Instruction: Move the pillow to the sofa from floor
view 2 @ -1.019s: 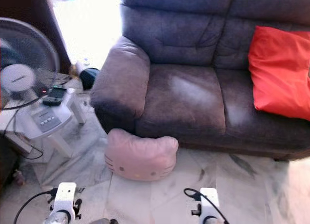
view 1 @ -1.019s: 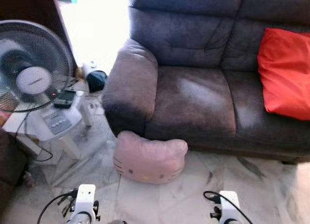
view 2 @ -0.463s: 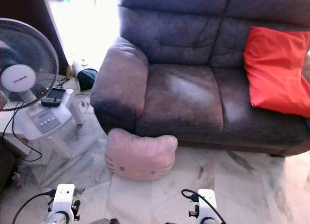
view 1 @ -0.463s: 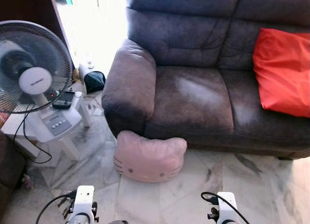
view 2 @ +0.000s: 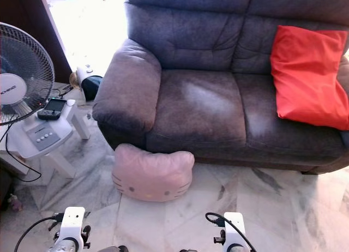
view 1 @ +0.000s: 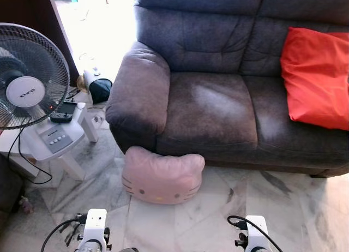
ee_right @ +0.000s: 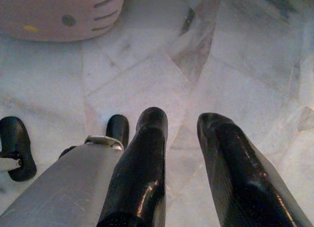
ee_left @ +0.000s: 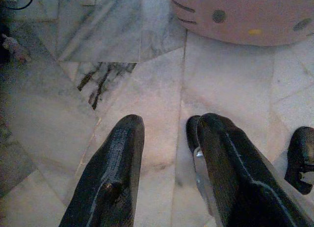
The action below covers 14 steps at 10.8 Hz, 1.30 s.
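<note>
Left eye view, pillow: we saw it at lower centre, on the floor, against the sofa front.
Left gripper: parted, empty, above floor.
Right gripper: parted, empty.
Left to do: pillow onto sofa seat.

Our head cam has swung, so the whole scene slid in view: sofa and red cushion now sit a bit further left. Pillow sits a bit left too. Fan reads sharper, less blur. No sign the things themselves moved.
</note>
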Available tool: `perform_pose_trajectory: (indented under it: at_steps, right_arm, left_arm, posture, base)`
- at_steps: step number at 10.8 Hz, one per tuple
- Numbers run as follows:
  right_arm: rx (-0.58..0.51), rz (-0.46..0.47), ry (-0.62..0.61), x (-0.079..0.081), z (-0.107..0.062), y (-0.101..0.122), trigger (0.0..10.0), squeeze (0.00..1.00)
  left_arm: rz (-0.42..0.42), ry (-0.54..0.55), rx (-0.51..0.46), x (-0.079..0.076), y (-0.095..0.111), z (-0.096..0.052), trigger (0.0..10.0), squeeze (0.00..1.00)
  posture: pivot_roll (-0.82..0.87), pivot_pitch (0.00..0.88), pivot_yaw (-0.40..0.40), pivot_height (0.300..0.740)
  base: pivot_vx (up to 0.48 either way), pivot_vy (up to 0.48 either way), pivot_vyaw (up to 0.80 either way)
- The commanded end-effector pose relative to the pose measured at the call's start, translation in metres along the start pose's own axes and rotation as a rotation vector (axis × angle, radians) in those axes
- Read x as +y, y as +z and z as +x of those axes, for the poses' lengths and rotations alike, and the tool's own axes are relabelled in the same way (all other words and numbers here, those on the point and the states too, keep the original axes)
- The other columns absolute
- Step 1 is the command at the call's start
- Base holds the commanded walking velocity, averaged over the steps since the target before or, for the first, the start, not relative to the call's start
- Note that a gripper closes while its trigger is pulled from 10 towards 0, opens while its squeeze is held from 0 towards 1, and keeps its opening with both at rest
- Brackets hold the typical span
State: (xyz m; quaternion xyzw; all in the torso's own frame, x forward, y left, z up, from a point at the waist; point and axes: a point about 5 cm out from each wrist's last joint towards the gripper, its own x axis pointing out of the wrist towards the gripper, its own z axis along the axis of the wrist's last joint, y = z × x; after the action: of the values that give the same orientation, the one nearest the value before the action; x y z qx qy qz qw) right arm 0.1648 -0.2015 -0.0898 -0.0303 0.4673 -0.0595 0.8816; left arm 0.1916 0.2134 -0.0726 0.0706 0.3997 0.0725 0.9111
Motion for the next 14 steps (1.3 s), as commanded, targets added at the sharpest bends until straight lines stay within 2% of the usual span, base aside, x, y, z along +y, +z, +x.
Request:
perform_pose_trajectory:
  at_steps: [1, 3, 10, 14]
  right_arm:
    - [0.023, -0.006, -0.005, -0.0025, -0.0010, -0.0059, 10.0, 0.00]
    - [0.028, -0.016, -0.005, -0.0021, -0.0009, -0.0059, 10.0, 0.00]
    - [0.029, -0.016, -0.004, -0.0012, -0.0007, -0.0053, 10.0, 0.00]
    - [0.030, -0.014, -0.003, -0.0005, -0.0007, -0.0053, 10.0, 0.00]
  left_arm:
    - [0.025, -0.003, 0.012, -0.0015, -0.0045, -0.0013, 10.0, 0.00]
    - [0.024, -0.005, 0.006, -0.0036, -0.0032, -0.0011, 10.0, 0.00]
    - [0.034, 0.006, 0.022, 0.0046, -0.0063, -0.0014, 10.0, 0.00]
    - [0.038, -0.002, 0.024, 0.0016, -0.0056, -0.0011, 10.0, 0.00]
  posture:
    - [0.09, 0.091, -0.086, 0.740]
    - [0.09, 0.093, -0.084, 0.740]
    - [0.09, 0.102, -0.079, 0.740]
    - [0.09, 0.102, -0.077, 0.740]
  base:
    - [0.000, 0.000, 0.00]
    - [0.000, 0.000, 0.00]
    - [0.274, 0.000, 0.00]
    - [0.295, 0.000, 0.00]
